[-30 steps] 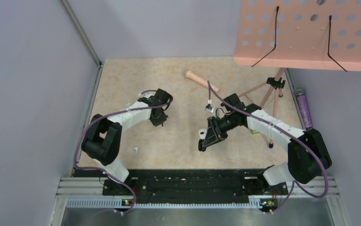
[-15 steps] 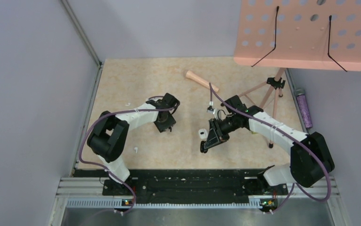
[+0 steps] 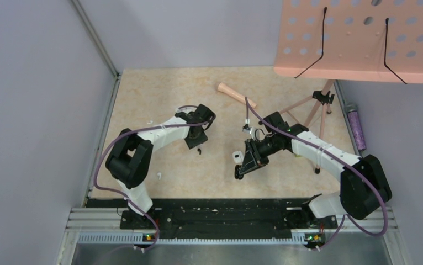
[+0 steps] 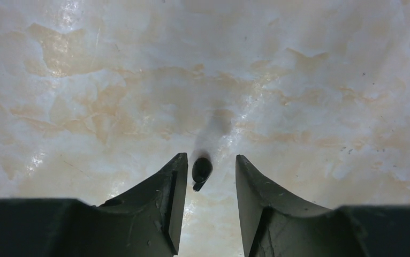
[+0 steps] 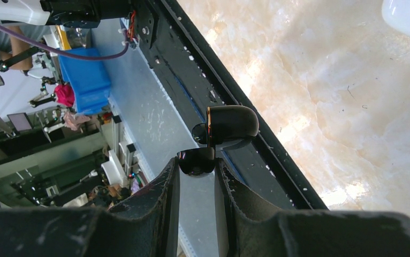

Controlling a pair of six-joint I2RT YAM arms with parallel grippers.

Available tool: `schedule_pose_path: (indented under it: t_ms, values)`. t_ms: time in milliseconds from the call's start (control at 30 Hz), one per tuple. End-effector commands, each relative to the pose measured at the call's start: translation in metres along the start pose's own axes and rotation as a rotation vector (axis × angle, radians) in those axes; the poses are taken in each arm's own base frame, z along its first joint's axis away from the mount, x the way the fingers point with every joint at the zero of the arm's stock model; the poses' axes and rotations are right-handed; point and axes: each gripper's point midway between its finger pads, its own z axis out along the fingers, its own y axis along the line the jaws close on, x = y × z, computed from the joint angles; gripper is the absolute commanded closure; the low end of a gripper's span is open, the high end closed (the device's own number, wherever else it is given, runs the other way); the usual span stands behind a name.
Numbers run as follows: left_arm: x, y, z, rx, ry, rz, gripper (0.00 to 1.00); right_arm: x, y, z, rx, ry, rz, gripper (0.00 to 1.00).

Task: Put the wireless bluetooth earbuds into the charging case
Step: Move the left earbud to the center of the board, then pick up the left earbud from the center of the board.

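Black charging case being pinched in the right hand; left hand being held spread over a small dark piece.

The charging case, glossy black with its lid hinged open, is being gripped at its lower half between the right hand's fingers and is being held above the counter, with the near rail behind it in the wrist view. A white rounded object is lying just beside that hand. The left hand is being held low over the counter with its fingers apart, and the small dark piece, shaped like an earbud, is lying on the counter between them, touched by neither finger. A tiny white earbud with a short stem is lying on the counter near the left arm's base, well apart from both hands and from the case.
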Motion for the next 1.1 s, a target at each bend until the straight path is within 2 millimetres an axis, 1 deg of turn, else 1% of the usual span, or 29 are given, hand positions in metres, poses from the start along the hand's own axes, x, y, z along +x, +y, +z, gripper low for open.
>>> schedule_pose_path:
  t_ms: [0, 100, 200, 500, 833, 933, 1000, 1067]
  values:
    - [-0.004, 0.003, -0.002, -0.056, -0.031, 0.036, 0.57, -0.002, 0.007, 0.0, -0.012, -0.006, -0.038, 1.0]
    - [0.002, 0.003, 0.001, -0.063, -0.015, 0.064, 0.57, -0.004, 0.008, -0.001, -0.011, -0.009, -0.041, 1.0]
    - [0.007, 0.005, 0.003, -0.093, -0.014, 0.096, 0.6, -0.004, 0.009, -0.001, -0.014, -0.01, -0.041, 1.0]
    - [0.012, 0.003, 0.007, -0.11, -0.008, 0.141, 0.62, -0.004, 0.01, -0.001, -0.015, -0.011, -0.04, 1.0]
    - [0.014, -0.001, 0.007, -0.097, 0.005, 0.134, 0.76, -0.005, 0.01, -0.002, -0.013, -0.014, -0.041, 1.0]
    - [0.015, -0.002, 0.006, -0.092, 0.008, 0.126, 0.79, -0.005, 0.01, -0.002, -0.013, -0.015, -0.041, 1.0]
    - [0.015, -0.004, 0.005, -0.086, 0.01, 0.118, 0.8, -0.005, 0.01, -0.002, -0.014, -0.015, -0.041, 1.0]
    - [0.014, -0.006, 0.003, -0.078, 0.012, 0.117, 0.75, -0.005, 0.01, -0.002, -0.014, -0.015, -0.041, 1.0]
